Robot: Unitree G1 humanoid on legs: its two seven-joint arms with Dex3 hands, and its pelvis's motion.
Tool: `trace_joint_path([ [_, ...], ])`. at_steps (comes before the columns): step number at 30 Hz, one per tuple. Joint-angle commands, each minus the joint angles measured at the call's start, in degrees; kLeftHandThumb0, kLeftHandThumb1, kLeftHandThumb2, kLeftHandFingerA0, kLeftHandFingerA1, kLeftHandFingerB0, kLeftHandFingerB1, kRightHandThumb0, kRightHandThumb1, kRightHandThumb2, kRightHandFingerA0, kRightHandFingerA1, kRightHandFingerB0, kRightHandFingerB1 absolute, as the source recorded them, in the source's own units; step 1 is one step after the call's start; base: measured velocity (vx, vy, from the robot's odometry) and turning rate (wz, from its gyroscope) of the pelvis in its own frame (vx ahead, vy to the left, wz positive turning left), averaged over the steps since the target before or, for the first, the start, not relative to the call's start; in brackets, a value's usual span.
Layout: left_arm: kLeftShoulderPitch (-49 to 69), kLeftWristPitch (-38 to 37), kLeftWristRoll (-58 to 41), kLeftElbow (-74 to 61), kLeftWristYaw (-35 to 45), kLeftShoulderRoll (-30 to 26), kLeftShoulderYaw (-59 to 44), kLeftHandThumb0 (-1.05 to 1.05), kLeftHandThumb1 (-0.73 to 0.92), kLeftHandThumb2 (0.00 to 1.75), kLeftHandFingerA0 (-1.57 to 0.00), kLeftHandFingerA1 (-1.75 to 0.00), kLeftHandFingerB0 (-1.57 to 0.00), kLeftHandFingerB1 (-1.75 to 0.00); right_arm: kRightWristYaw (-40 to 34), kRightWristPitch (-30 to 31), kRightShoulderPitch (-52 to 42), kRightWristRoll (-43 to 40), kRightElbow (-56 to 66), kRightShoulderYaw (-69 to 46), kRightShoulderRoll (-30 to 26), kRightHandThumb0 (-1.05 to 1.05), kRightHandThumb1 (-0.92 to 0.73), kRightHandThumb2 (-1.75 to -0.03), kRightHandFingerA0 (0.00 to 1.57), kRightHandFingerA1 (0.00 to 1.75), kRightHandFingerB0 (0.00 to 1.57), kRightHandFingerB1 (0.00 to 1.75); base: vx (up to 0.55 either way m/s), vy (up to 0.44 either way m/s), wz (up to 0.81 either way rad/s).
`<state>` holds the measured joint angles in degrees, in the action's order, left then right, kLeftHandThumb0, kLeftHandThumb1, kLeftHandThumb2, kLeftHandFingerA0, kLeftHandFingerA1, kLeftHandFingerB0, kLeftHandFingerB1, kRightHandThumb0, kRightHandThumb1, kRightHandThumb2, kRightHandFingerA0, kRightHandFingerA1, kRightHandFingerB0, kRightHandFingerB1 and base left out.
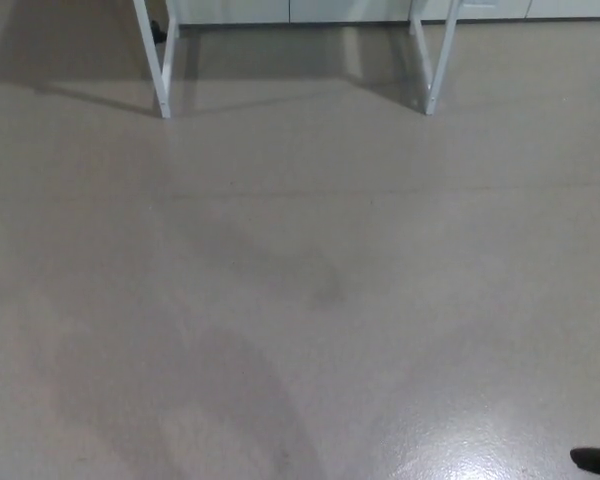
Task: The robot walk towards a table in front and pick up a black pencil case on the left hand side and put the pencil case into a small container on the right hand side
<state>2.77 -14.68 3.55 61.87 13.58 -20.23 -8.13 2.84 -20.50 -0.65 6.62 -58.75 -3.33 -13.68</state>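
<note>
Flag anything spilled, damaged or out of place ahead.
Nothing stands out. The floor shows only soft shadows and a glare patch near the bottom, no spill or crack. The white table legs look intact. Only the tip of the right hand shows, at the bottom right corner.
</note>
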Motion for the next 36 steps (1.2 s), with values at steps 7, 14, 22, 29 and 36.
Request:
trace_joint_path([
  [7, 0.8, -1.0, 0.1, 0.9, -0.4, -1.2, 1.2, -0.50, 0.39, 0.68, -0.25, -0.45, -0.18, -0.39, 0.0, -2.7, -1.9, -0.6, -2.7, -0.1, -0.7, -0.33, -0.43, -0.53, 0.60, 0.52, 0.43, 0.44, -0.02, 0.000, 0.11],
  [14, 0.8, -0.8, -0.7, 0.8, 0.5, -1.1, 1.0, -0.41, 0.50, 0.55, -0.30, -0.39, -0.21, -0.30, -0.4, -3.5, -2.0, 0.1, -3.0, 0.6, -1.0, -0.35, -0.43, -0.53, 0.63, 0.51, 0.43, 0.44, 0.02, 0.114, -0.08],
  [22, 0.1, -0.5, 0.6, 0.7, -0.3, -1.7, 2.5, -0.51, 0.40, 0.70, -0.29, -0.47, -0.18, -0.39, -0.4, -3.5, -1.6, -0.3, -3.3, 0.6, -0.8, -0.34, -0.43, -0.53, 0.62, 0.52, 0.43, 0.44, 0.13, 0.360, -0.02],
  [29, -0.5, -0.6, 0.7, 1.1, -0.7, -2.1, 3.3, -0.51, 0.40, 0.70, -0.31, -0.48, -0.19, -0.40, -0.7, -3.5, -1.1, -0.2, -3.9, 0.7, -0.6, -0.31, -0.44, -0.53, 0.63, 0.52, 0.43, 0.44, 0.19, -0.021, 0.11],
  [36, -0.7, -1.6, 0.3, 1.5, -0.7, -2.1, 3.2, -0.44, 0.49, 0.55, -0.37, -0.43, -0.25, -0.31, -0.6, -3.7, -0.6, -0.2, -4.3, 0.7, -0.7, -0.28, -0.45, -0.53, 0.63, 0.53, 0.44, 0.45, 0.27, -0.156, 0.22],
])
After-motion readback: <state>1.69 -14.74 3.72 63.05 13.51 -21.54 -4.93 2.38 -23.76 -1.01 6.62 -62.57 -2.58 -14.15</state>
